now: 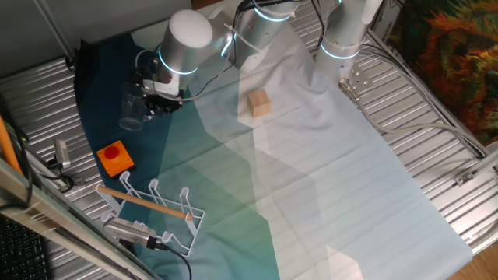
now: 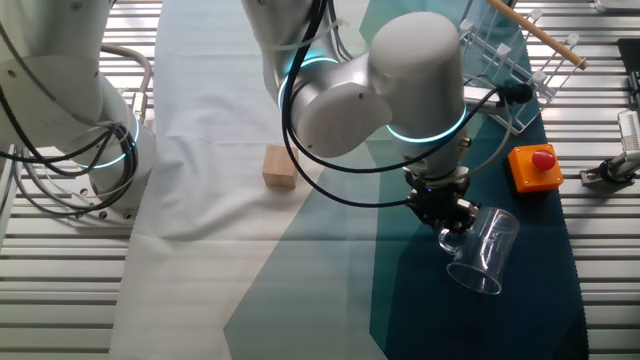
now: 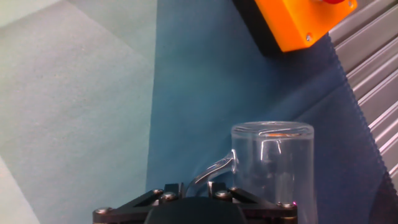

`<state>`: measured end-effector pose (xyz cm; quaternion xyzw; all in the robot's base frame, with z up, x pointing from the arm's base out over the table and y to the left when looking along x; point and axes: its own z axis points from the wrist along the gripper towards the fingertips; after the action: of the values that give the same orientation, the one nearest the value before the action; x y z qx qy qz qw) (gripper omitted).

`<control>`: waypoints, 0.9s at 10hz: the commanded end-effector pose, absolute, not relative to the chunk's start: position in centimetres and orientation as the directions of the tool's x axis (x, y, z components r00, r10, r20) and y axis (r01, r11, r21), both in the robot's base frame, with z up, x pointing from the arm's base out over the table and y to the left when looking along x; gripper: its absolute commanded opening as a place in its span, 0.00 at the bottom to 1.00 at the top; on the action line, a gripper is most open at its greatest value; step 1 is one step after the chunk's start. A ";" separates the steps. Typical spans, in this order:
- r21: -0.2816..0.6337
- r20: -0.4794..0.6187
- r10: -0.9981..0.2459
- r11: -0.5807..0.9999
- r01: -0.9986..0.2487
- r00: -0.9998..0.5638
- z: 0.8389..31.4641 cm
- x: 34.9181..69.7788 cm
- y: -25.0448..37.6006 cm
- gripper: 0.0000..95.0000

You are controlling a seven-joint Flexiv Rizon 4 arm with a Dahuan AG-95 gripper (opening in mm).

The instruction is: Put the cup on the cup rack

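The clear cup (image 1: 132, 105) has a thin handle and hangs tilted just over the dark blue cloth at the left. My gripper (image 1: 161, 95) is shut on that handle, with the cup's body to its side. The other fixed view shows the cup (image 2: 485, 250) below and right of the gripper (image 2: 450, 222). In the hand view the cup (image 3: 273, 163) fills the lower right and its handle runs in between the fingers of the gripper (image 3: 194, 185). The white wire cup rack (image 1: 156, 206) with its wooden rod stands at the near left edge and also shows in the other fixed view (image 2: 510, 60).
An orange block with a red button (image 1: 115, 158) sits between the cup and the rack, and shows in the other fixed view (image 2: 533, 167) and the hand view (image 3: 298, 22). A tan wooden cube (image 1: 259, 103) lies on the pale cloth. A second arm's base (image 1: 342, 39) stands at the back.
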<state>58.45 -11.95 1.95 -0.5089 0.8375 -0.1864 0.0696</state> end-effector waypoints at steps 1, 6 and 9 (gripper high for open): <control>-0.381 0.061 -0.882 0.413 -0.828 -0.468 1.8 58.5 -11.9 0.20; -0.389 0.052 -0.889 0.402 -0.829 -0.456 1.6 58.7 -11.9 0.20; -0.391 0.033 -0.895 0.397 -0.830 -0.444 1.1 58.9 -12.0 0.20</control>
<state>58.69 -12.09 1.42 -0.5180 0.8309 -0.1822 0.0900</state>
